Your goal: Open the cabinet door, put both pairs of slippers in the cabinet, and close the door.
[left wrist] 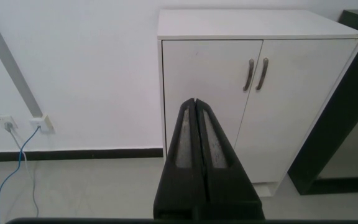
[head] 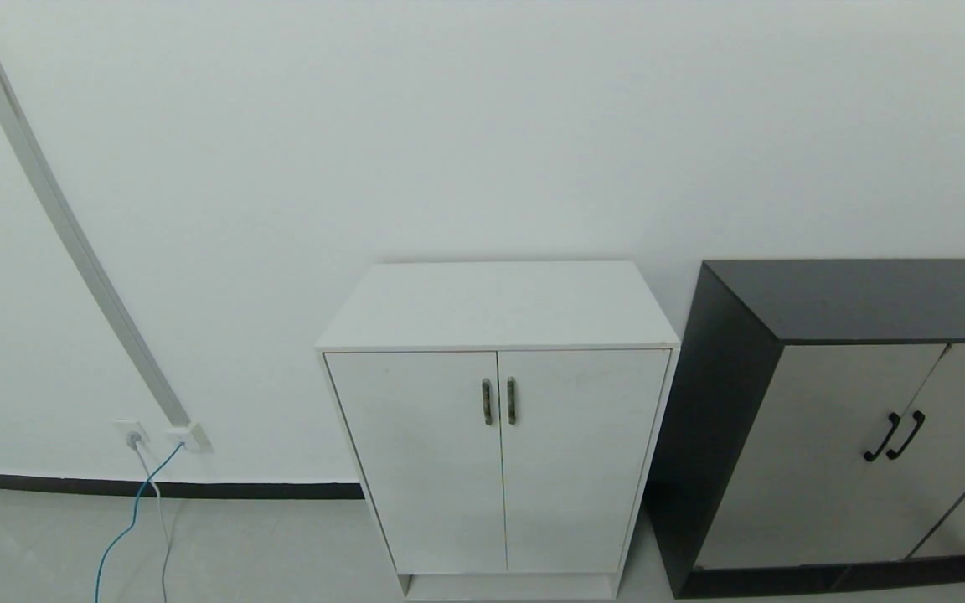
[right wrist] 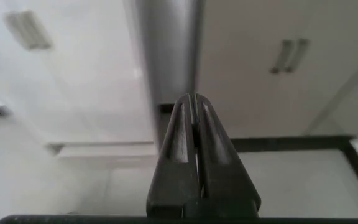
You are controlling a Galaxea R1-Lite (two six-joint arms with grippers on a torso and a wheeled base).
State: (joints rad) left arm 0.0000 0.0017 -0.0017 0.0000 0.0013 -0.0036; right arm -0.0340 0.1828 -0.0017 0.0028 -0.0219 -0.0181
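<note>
- The white cabinet (head: 499, 452) stands on the floor (head: 265, 553) against the far wall (head: 449, 126), near the middle of the scene.
- Its two doors are shut, meeting at a centre seam. The left handle (head: 487, 401) and right handle (head: 512, 400) hang upright just beside each other, one on either side of that seam. The flat top (head: 495, 306) is bare.
- Just to its right stands a dark cabinet (head: 717, 435) with black sides and top, grey doors and a pair of black handles (head: 893, 435).
- The left gripper (left wrist: 195, 102) has its fingers pressed together, holding nothing. It sits in front of the white cabinet's left door, apart from it.
- The right gripper (right wrist: 195, 98) is likewise closed on itself and empty, in front of the gap between the two cabinets.
- A pale cable duct (head: 72, 234) runs down the wall on a slant at the left, ending at two wall sockets (head: 132, 433).
- A blue cable (head: 126, 523) trails from them to the light grey floor.
- A black skirting strip (head: 239, 488) lines the wall's foot.
</note>
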